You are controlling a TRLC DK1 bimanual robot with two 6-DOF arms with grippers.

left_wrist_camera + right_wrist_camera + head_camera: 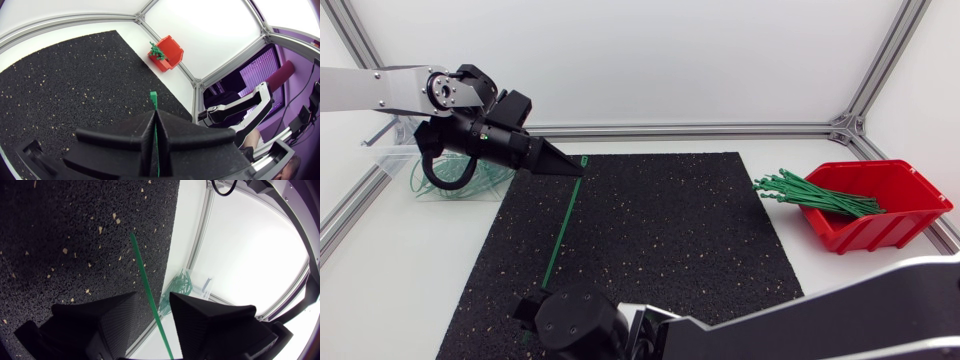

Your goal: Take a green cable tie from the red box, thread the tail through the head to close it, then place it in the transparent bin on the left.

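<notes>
Left jaws clenched on head end of thin green plastic cable tie, over far edge of black speckled rubber mat. Tail passes between released right jaws at near edge. Transparent bin behind left jaws.

The mat lies at the frame's centre, the bin at the left edge, and the box at the right with ties in it. One cable tie runs down the mat's left part, with the left gripper above it and the right gripper below.
</notes>
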